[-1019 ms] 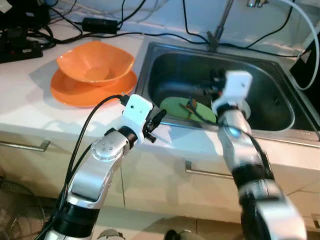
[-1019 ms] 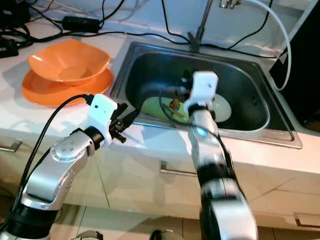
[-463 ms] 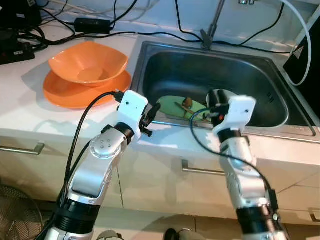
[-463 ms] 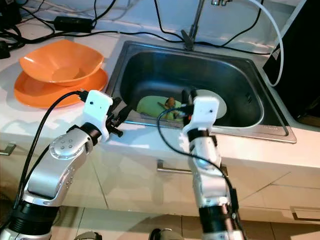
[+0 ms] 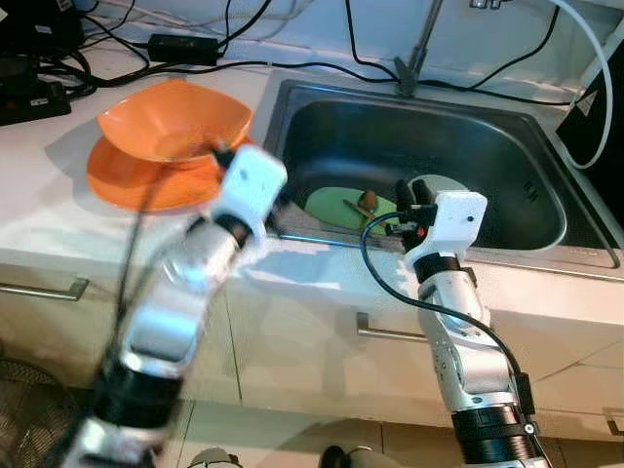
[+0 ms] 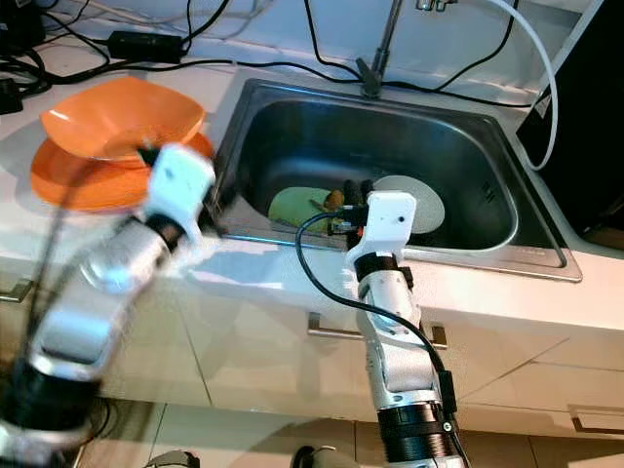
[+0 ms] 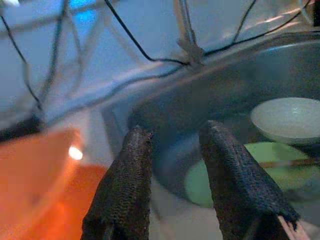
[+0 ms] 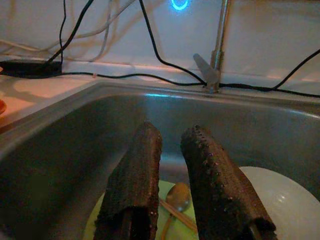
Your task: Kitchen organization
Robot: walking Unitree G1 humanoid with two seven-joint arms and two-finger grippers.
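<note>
In the steel sink (image 5: 507, 255) a green plate (image 5: 336, 205) lies with a spoon (image 5: 368, 199) and chopsticks on it, beside a white plate (image 6: 414, 210). On the counter to the left, an orange bowl (image 5: 166, 119) rests on an orange plate (image 5: 127, 180). My right gripper (image 5: 403, 195) hovers at the sink's front rim, pointing in over the green plate (image 8: 100, 220), its fingers close together with nothing between them. My left arm is blurred; its gripper (image 7: 175, 135) is open and empty at the sink's left front corner, between the orange dishes and the basin.
A faucet (image 5: 414, 58) rises behind the sink. Black cables and a power adapter (image 5: 185, 46) lie along the back of the counter. A black appliance (image 5: 600, 127) stands at the right. Cabinet drawers with metal handles (image 5: 390, 331) sit below the counter.
My left arm has swung up and forward toward the sink's left corner and is blurred. The right gripper has shifted only slightly at the sink's front rim.
</note>
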